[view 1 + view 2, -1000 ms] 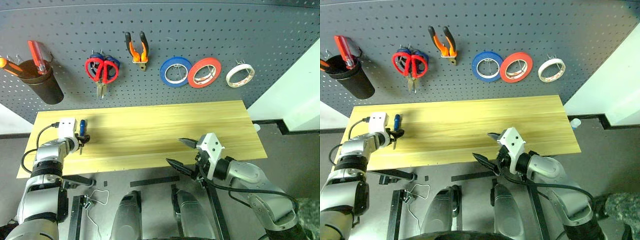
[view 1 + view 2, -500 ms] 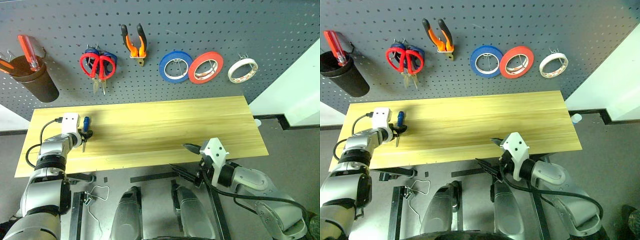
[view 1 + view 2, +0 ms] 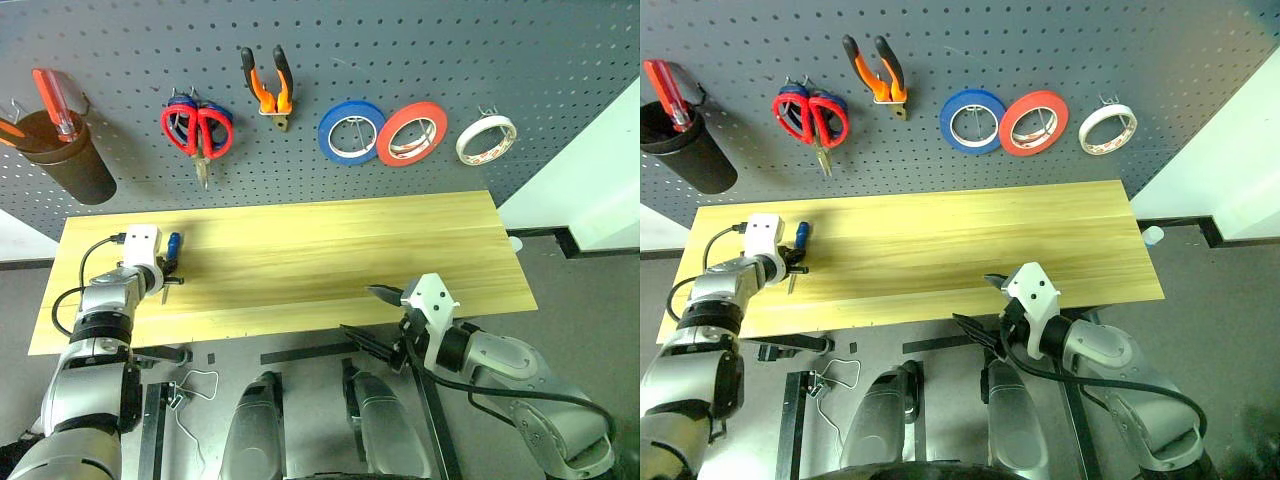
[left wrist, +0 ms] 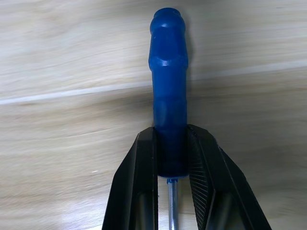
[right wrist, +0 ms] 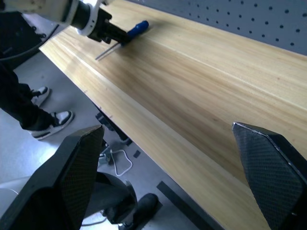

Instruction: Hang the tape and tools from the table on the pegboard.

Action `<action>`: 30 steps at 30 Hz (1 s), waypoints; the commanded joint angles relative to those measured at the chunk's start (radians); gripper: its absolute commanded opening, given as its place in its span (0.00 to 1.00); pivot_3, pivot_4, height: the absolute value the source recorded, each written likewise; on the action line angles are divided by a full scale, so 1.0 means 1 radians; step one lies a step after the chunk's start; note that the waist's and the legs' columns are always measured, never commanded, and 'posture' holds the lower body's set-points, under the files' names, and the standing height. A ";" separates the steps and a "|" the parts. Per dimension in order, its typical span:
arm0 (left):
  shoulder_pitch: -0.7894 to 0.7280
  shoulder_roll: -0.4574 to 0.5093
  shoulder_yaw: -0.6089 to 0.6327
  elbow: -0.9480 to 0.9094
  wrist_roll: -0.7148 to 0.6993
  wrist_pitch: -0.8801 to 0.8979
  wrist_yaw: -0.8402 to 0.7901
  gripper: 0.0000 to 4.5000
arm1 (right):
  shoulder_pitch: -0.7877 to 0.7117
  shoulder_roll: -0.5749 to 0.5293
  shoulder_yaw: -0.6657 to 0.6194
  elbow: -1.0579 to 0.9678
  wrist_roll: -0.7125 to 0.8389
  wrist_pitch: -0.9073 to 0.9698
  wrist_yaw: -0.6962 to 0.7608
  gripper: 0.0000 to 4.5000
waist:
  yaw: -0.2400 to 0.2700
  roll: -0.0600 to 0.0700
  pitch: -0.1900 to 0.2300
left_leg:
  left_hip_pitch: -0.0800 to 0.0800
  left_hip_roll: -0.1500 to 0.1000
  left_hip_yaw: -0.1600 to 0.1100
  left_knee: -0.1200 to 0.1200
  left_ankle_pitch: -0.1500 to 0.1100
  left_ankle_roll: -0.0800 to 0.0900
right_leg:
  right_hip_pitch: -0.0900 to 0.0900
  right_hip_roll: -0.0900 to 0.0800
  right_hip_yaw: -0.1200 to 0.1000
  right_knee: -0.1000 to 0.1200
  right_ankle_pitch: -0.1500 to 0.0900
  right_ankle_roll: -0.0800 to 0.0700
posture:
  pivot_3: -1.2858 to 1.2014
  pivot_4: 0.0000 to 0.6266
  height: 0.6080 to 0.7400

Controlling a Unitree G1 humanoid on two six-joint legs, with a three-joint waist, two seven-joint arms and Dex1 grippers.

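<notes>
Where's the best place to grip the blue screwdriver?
On the lower handle, just above the shaft, from the shaft end. The screwdriver lies flat on the table, handle pointing at the pegboard; the left gripper already pinches it there from both sides.

1. The pegboard (image 3: 420, 60) is standing behind the table (image 3: 330, 260), running along its far edge.
2. Hanging on it left to right: a cup (image 3: 62, 160) holding a screwdriver (image 3: 52, 102), two pairs of scissors (image 3: 199, 128) on one spot, pliers (image 3: 268, 90), then three tape rolls side by side, with the tape (image 3: 485, 138) sitting furthest right.
3. The blue-handled screwdriver (image 4: 168, 96) is lying on the table near its left end, handle pointing toward the pegboard.
4. The left gripper (image 3: 167, 279) is sitting right at that screwdriver, fingers on both sides of the handle.
5. The right gripper (image 3: 372, 312) is hanging off the table's near edge, right of middle.
</notes>
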 commanded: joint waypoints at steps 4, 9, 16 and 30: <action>0.247 -0.060 -0.048 -0.526 -0.065 0.235 -0.043 0.11 | -0.072 0.027 0.011 0.049 -0.016 -0.070 0.019 1.00 | 0.002 -0.002 -0.008 | -0.005 0.000 0.000 0.000 0.000 0.000 | -0.006 0.000 0.000 0.001 0.002 0.005 | 0.52 0.34 0.86; 0.317 -0.081 -0.043 -0.739 -0.076 0.319 -0.006 0.11 | -0.100 0.034 0.004 0.094 0.001 -0.128 0.073 1.00 | 0.007 -0.009 -0.032 | -0.006 0.000 -0.001 0.000 0.001 -0.002 | -0.007 0.001 -0.001 0.002 0.003 0.005 | 0.54 0.24 0.86; 0.321 -0.114 -0.126 -0.873 0.012 0.267 0.104 0.11 | -0.138 0.058 0.004 0.170 0.017 -0.220 0.158 1.00 | 0.009 -0.014 -0.104 | -0.005 -0.001 -0.001 0.001 0.002 -0.003 | -0.004 0.000 -0.001 0.000 0.004 0.006 | 0.56 0.09 0.86; 0.602 -0.163 -0.281 -1.033 0.447 -0.412 0.517 0.11 | -0.181 0.061 -0.044 0.301 -0.035 -0.350 0.175 1.00 | 0.031 -0.003 -0.208 | 0.015 0.000 0.001 -0.002 0.001 -0.003 | 0.017 0.001 0.000 -0.010 0.005 -0.001 | 0.56 0.00 0.86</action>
